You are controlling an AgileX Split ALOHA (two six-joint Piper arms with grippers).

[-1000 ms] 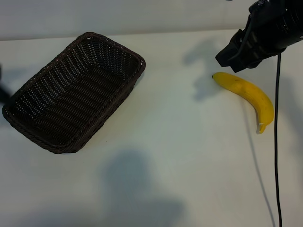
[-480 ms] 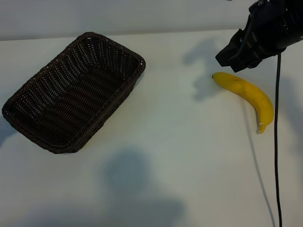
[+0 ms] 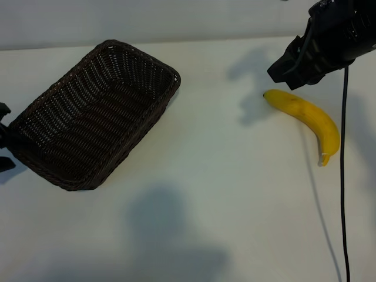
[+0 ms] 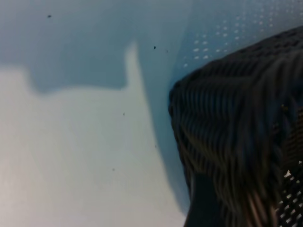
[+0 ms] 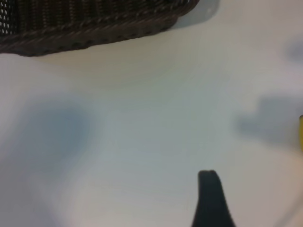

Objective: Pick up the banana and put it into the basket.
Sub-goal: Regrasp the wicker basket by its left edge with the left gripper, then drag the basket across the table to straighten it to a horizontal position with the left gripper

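Observation:
The yellow banana (image 3: 308, 117) lies on the white table at the right, with only a sliver of it (image 5: 301, 132) at the edge of the right wrist view. My right gripper (image 3: 288, 73) hovers high above the table behind its blunt end, open and holding nothing; one dark finger (image 5: 210, 196) shows over bare table. The dark woven basket (image 3: 147, 64) sits at the left with nothing in it. My left gripper (image 3: 3, 138) pokes in at the left edge beside the basket's near-left corner (image 4: 236, 142), open, with nothing held.
A black cable (image 3: 342, 176) hangs from the right arm down across the table just right of the banana. White table (image 3: 223, 194) spreads between the basket and the banana, crossed by soft shadows.
The left gripper has come back into view at the left edge next to the basket's corner. The right arm, banana and basket have not moved.

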